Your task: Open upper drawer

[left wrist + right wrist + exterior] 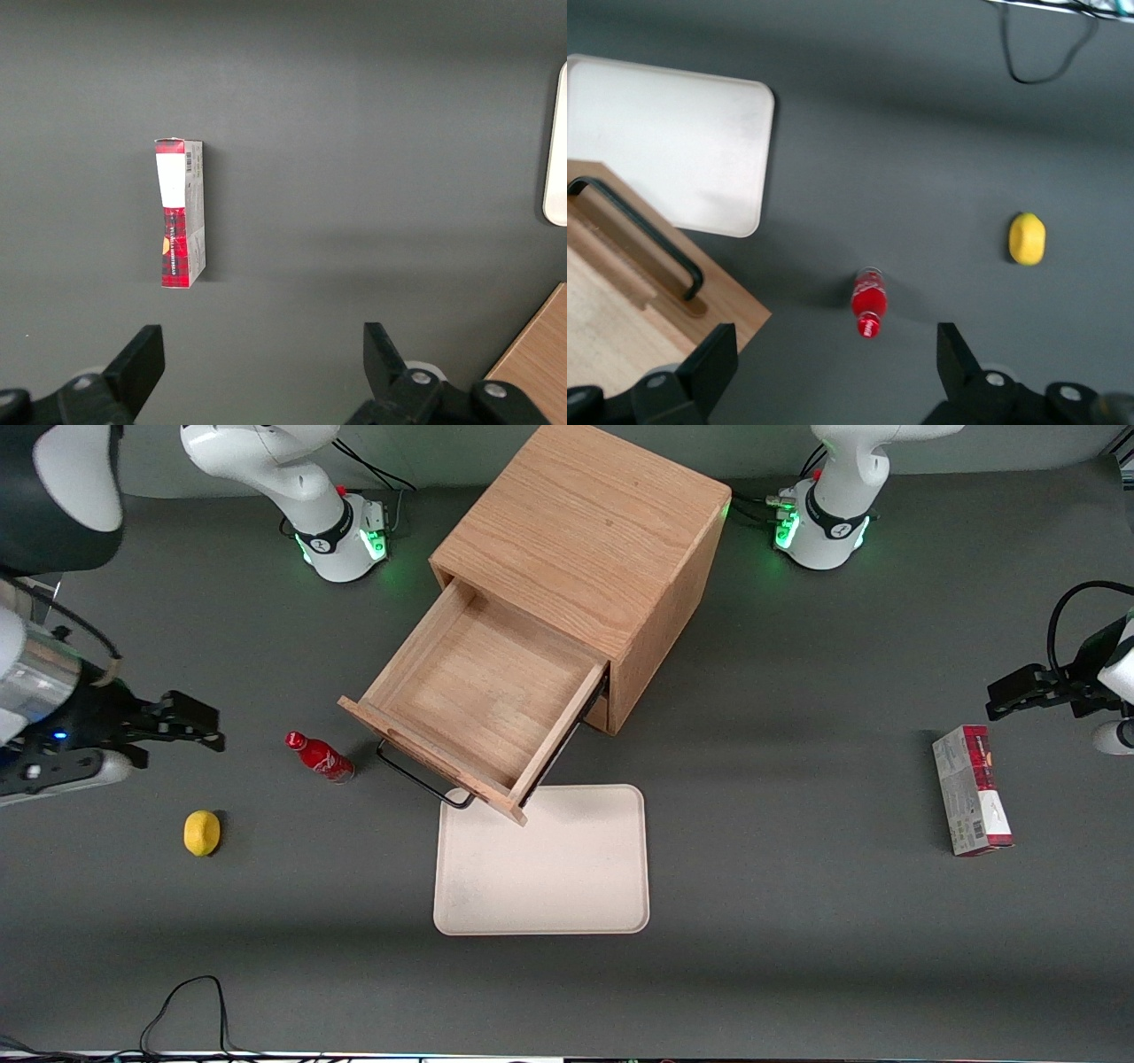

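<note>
Dark grey matting covers the worktop [797, 921], with a black cable looping in at the edge nearest the front camera. Toward the working arm's end, the jaws [190, 722] hang released above the mat, their two black fingers [707, 365] spread wide with nothing between them. Nearest to the jaws sits a small red bottle [320, 756], lying on its side with its cap toward them; the wrist camera looks down on it from above [868, 303]. A yellow lemon [202, 833] lies a little nearer the front camera than the jaws, apart from the bottle. Farther from the jaws, past the bottle, the upper drawer [483, 691] stands pulled well out of the oak cabinet [594, 540], its shallow wooden box bare inside. Its thin black wire handle [423, 783] faces the front camera at a slant, and one corner of the drawer front overhangs a pale rectangular tray [542, 877] lying flat on the mat. Well away from the jaws, toward the parked arm's end, a red and white carton [971, 790] lies on its side.
</note>
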